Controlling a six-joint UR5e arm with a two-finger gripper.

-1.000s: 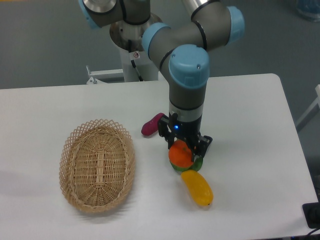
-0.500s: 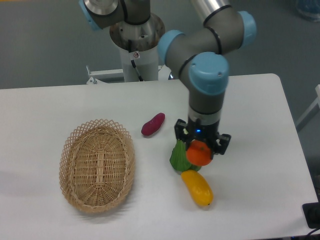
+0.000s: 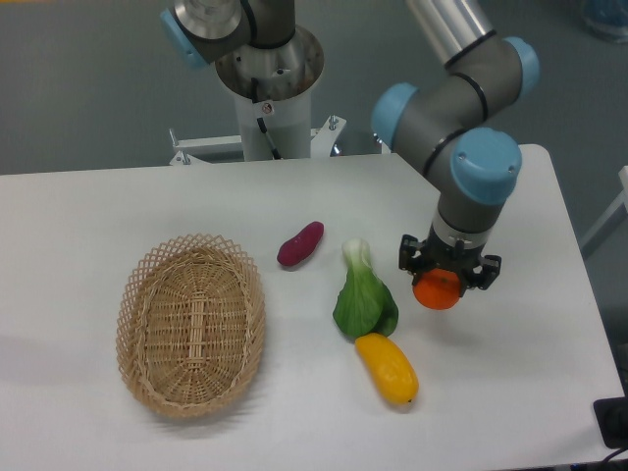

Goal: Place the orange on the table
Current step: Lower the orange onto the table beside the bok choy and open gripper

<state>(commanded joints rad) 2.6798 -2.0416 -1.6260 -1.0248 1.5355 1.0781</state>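
Over on the right side of the worktop (image 3: 549,392), the pincer (image 3: 441,285) has its two fingers closed around the orange (image 3: 438,291), one on each side of it. The arm points straight down, and the orange sits at the fingertips over bare white surface, to the right of the leafy green vegetable (image 3: 362,295) and up and right of the yellow oval fruit (image 3: 387,368). It's clear of both, nothing touching.

So where are we at? I'd say most of the way through. The fruit is gripped and parked over an open patch with no clutter under it, which looks like a decent drop spot. The orange isn't resting on the surface yet; it's still hanging above it.

What's left, as I read it: lower until it sits down, spread the fingers, and lift away. Being round, it could roll a little once released, so a gentle release makes sense.

The wicker basket (image 3: 191,324) is way off to the left, and a purple sweet potato (image 3: 300,243) lies between it and the greens, both well out of the way.
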